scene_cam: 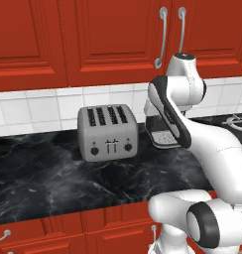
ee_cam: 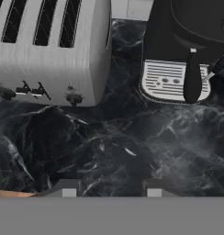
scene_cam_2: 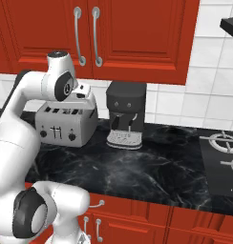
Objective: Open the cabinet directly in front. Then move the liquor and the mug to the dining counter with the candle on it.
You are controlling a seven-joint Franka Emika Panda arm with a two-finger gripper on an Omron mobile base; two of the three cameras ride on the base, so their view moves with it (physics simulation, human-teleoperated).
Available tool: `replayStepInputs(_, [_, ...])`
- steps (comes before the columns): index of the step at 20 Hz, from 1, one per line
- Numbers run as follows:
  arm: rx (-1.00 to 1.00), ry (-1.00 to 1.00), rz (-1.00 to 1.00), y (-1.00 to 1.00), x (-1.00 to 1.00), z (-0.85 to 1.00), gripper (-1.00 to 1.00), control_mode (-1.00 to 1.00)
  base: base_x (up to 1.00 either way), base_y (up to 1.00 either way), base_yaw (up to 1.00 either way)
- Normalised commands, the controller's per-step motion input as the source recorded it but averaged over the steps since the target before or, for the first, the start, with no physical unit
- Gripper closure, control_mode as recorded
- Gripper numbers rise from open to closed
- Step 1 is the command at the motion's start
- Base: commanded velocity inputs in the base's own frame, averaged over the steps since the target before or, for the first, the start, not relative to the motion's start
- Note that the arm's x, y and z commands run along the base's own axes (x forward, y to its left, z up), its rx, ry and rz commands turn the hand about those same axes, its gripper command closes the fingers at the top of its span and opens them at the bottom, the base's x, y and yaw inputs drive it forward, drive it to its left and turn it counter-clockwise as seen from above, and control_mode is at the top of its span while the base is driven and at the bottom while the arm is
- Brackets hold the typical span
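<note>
Was at first step: cabinet (scene_cam_2: 94, 33) closed, at 12 o'clock above the toaster (scene_cam: 105, 131). Gripper (ee_cam: 109, 188) hung over the counter (ee_cam: 123, 147), fingers apart, grasping nothing. Next needed reaching up to a handle (scene_cam_2: 96, 35).

The cabinet (scene_cam_2: 97, 33) doors are shut, their two silver handles (scene_cam_2: 86, 34) side by side at the centre seam. Beneath them, a toaster (scene_cam_2: 66, 121) on the left and a coffee machine (scene_cam_2: 125, 114) on the right crowd the far counter (scene_cam_2: 152, 167), a narrow gap between. The near marble lies bare; burners (scene_cam_2: 226, 152) occupy the right end.
</note>
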Motion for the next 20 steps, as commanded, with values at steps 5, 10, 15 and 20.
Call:
replayStepInputs(5, [0.0, -0.23, 0.0, 0.0, -0.35, 0.21, -1.0, -1.0, 0.0, 0.0, 0.0])
replayStepInputs(10, [0.0, -0.66, 0.0, 0.0, -0.68, 0.79, -1.0, -1.0, 0.0, 0.0, 0.0])
replayStepInputs(15, [0.0, -0.57, 0.0, 0.0, -0.39, 0.84, -1.0, -1.0, 0.0, 0.0, 0.0])
replayStepInputs(20, [0.09, -0.44, 0.0, 0.01, -0.27, 0.72, -1.0, -1.0, 0.0, 0.0, 0.0])
